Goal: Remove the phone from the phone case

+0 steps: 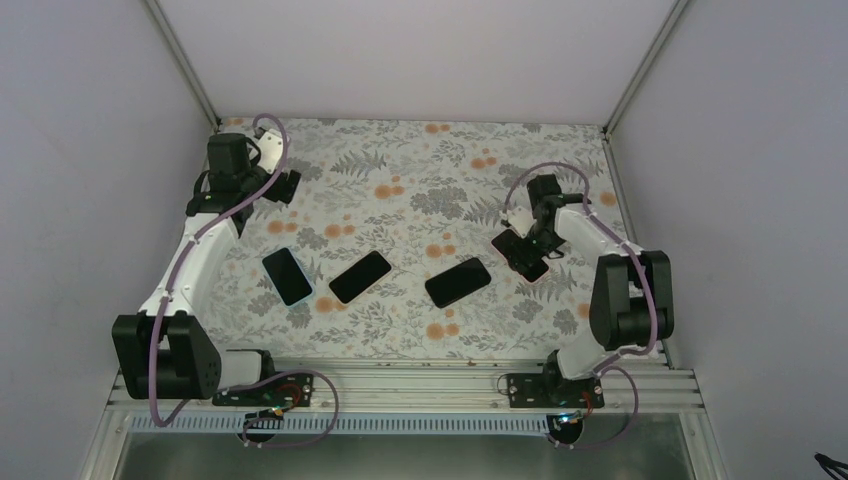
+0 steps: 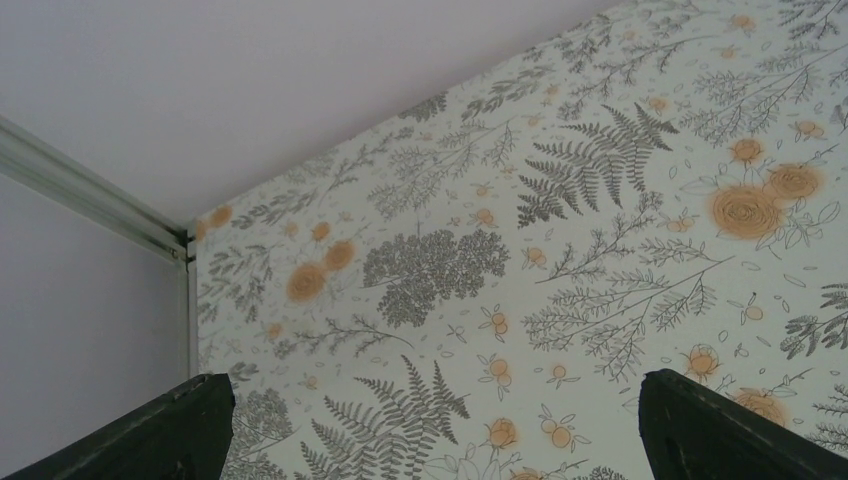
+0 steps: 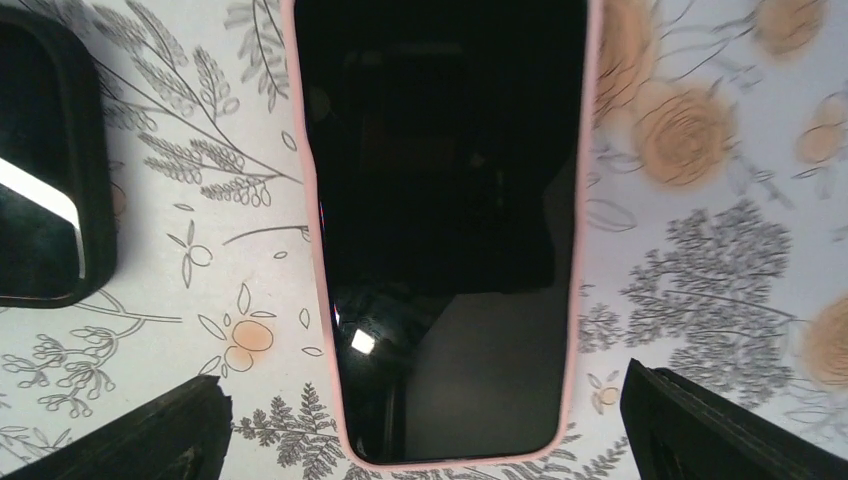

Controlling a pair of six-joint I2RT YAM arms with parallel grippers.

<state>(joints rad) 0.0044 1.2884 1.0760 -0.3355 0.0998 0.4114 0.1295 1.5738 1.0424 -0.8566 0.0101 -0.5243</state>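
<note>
A black phone in a thin pink case [image 1: 521,256] lies screen up on the floral cloth at the right. In the right wrist view the phone [image 3: 445,220] fills the middle, its pink case rim [image 3: 318,260] showing along both long sides and the near end. My right gripper [image 1: 535,232] hovers right above it, open, its fingers [image 3: 150,435] wide on either side of the phone's near end, not touching. My left gripper [image 1: 285,185] is open and empty at the far left, over bare cloth [image 2: 440,300].
Three more black phones lie in a row mid-table: one [image 1: 287,275] at left, one [image 1: 360,276] in the middle, one [image 1: 458,281] beside the pink-cased phone, also showing at the left edge of the right wrist view [image 3: 45,170]. Walls enclose the table.
</note>
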